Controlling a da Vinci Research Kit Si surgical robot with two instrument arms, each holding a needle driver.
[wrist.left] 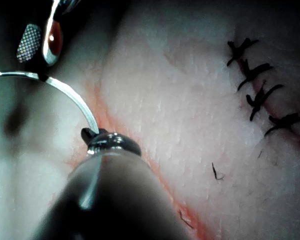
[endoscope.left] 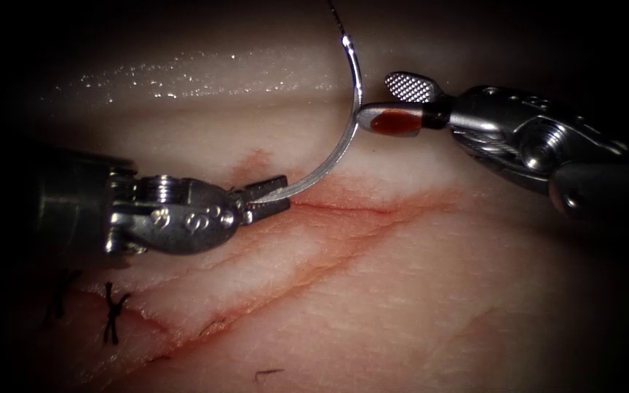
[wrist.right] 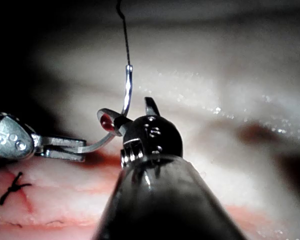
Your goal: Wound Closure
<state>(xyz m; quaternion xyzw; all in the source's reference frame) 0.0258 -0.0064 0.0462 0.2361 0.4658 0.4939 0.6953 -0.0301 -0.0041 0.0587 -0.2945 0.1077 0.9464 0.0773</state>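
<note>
Holding the needle near its pointed end, the left tool has its jaws closed on the steel just above the cut. The needle is clear of the tissue; it curves up and to the right from those jaws, with the thread running off its upper end. The same grip shows in the left wrist view, needle rising out of the tool, and in the right wrist view.

Right tool: jaws wide open, holding nothing. The lower jaw, smeared with red fluid, sits against the outer side of the needle about two thirds up its curve; the upper, ridged jaw stands apart above it. Right wrist view agrees, with the open tool around the needle and thread above.

Tissue pale and glossy, the cut running from upper right to lower left, edged with red fluid. Dark stitches close its lower-left end; four on a separate cut are seen in the left wrist view. One loose cut end of thread lies on the tissue near the lower edge.
</note>
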